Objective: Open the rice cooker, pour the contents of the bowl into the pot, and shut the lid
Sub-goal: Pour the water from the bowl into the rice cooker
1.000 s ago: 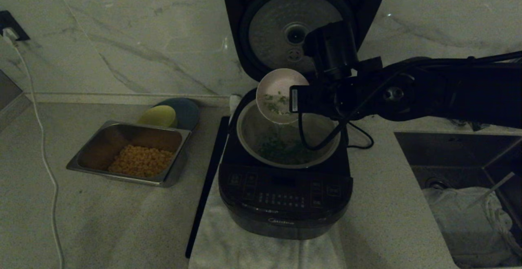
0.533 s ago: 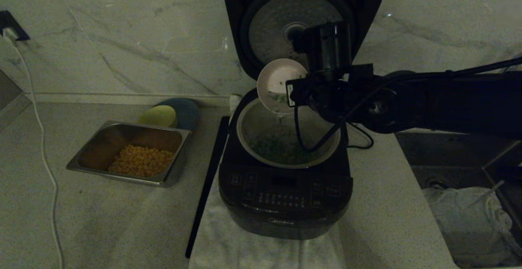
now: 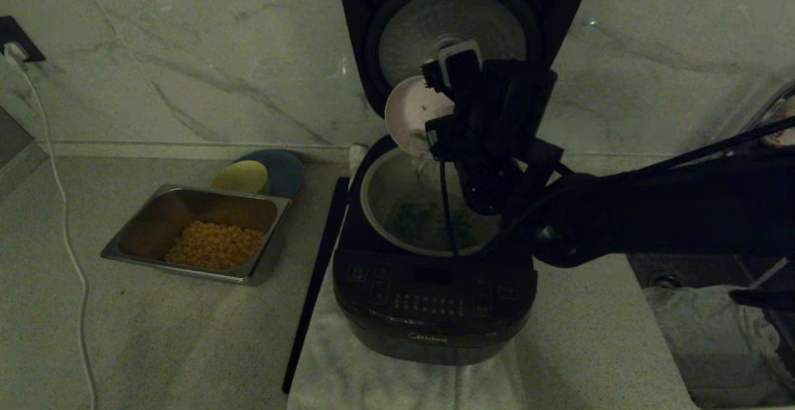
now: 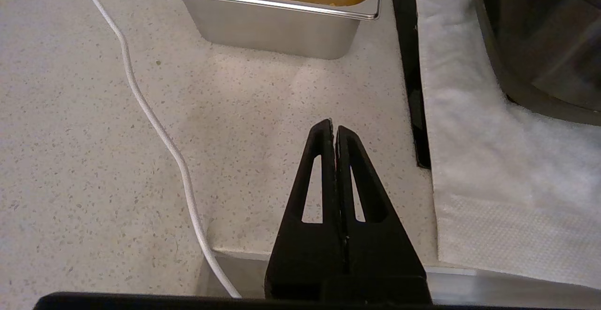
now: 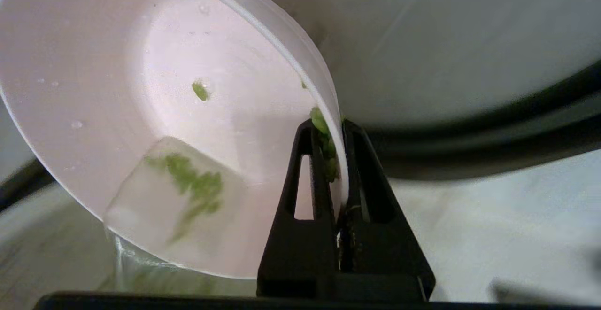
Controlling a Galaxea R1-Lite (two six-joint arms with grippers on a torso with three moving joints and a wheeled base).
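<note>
Far left: white cable [image 3: 59,199] trailing down the counter, then a steel tray [image 3: 124,245] of yellow kernels with a yellow-green bowl [image 3: 241,176] behind it, none of it part of this step. Left gripper [image 4: 334,129] parked low over the counter near the tray, fingers pressed together on nothing. Centre: rice cooker [image 3: 435,310] on a white cloth [image 3: 348,373], lid [image 3: 360,37] standing upright at the back, pot [image 3: 379,180] exposed with chopped greens [image 3: 428,217] already lying in it. Above the pot's rear rim: bowl [image 3: 407,112] tipped steeply, mouth turned down toward the pot, right gripper [image 5: 334,127] pinching its rim between closed fingers. Pouring step, probably near its end: only a few green scraps [image 5: 188,178] and a thin trickle of liquid left at the bowl's low edge. Next, likely: righting the bowl, carrying it clear of the cooker, setting it down, then swinging the lid shut.
</note>
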